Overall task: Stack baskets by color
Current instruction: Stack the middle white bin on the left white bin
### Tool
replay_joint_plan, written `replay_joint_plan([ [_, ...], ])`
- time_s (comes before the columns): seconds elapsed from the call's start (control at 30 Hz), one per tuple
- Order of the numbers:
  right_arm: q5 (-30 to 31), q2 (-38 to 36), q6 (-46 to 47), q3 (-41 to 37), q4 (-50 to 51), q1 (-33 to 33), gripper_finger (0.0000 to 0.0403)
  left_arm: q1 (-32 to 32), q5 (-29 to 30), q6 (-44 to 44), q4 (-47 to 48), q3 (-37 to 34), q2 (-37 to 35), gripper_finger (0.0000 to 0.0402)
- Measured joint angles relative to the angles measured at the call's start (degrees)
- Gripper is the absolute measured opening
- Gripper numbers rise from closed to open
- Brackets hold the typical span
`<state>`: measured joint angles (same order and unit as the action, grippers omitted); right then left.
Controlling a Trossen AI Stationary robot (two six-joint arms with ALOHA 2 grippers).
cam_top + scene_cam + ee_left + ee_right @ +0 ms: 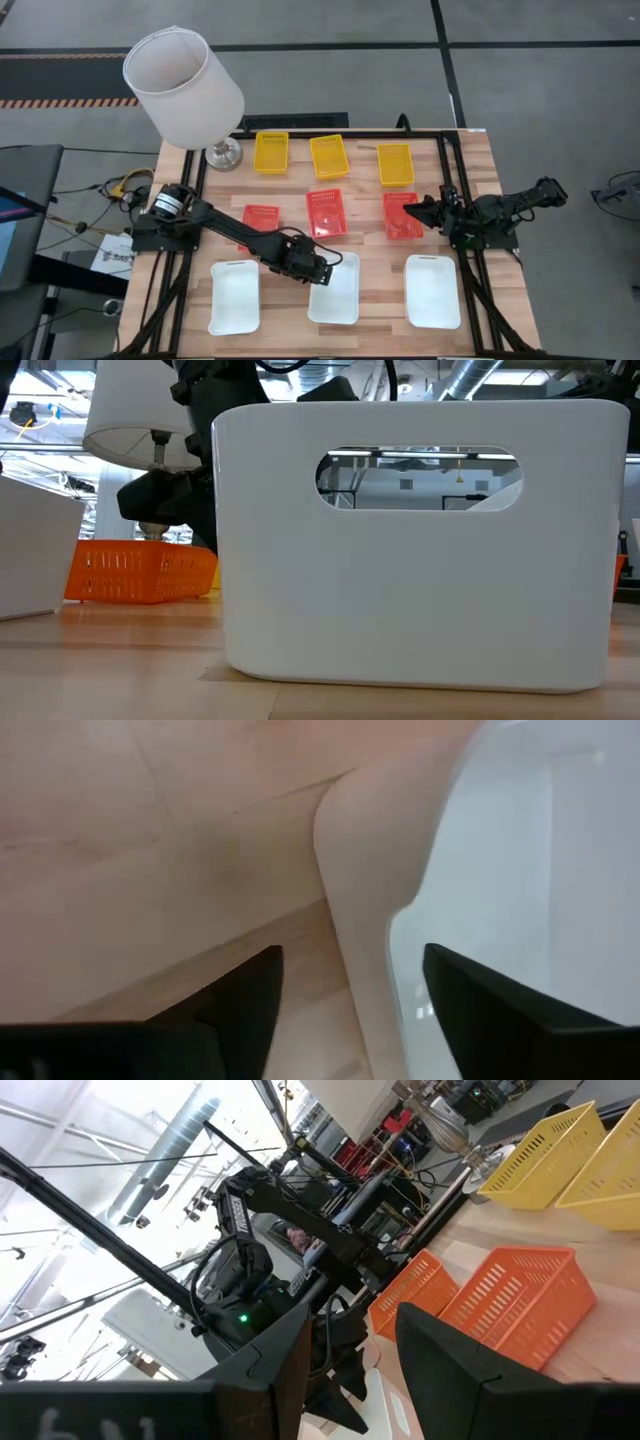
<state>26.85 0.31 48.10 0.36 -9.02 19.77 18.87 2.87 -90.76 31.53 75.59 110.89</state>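
Note:
Three yellow baskets (329, 156) stand in a far row, three orange ones (326, 212) in a middle row and three white ones in a near row, each flat on the wooden table. My left gripper (322, 270) points steeply down at the far left corner of the middle white basket (338, 295). It is open and straddles the basket's left wall (365, 920), with one finger (245, 1005) outside and the other (490, 1010) inside; a gap shows on both sides. My right gripper (410, 210) waits open, raised beside the right orange basket (402, 222).
A big white lampshade (185, 85) on a metal foot stands at the table's far left corner. A black frame (455, 180) runs along the table's edges. The left white basket (235, 296) and right white basket (433, 290) flank the middle one, with bare wood between them.

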Motion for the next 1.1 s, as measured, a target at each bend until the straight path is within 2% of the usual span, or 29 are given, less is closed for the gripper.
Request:
replay_joint_plan([
  [0.23,0.0,0.0,-0.2,0.0,0.0,0.1,0.0173,0.1,-1.8,0.0,-0.2,0.0,0.0,0.0107],
  [0.5,0.0,0.0,-1.4,0.0,0.0,0.1,0.0169,-0.4,-2.6,0.6,-0.7,0.0,0.0,0.0012],
  [0.9,0.0,0.0,-1.6,0.0,0.0,0.1,0.0167,-1.7,-4.1,0.5,-2.6,0.1,-2.2,0.0],
  [1.0,0.0,0.0,-1.6,0.0,0.7,0.1,0.0166,-2.0,-4.9,0.6,0.8,2.8,-3.5,0.0],
  [1.1,0.0,0.0,-1.6,0.0,1.5,0.1,0.0167,-2.0,-6.1,2.3,9.3,7.5,-5.1,0.0],
])
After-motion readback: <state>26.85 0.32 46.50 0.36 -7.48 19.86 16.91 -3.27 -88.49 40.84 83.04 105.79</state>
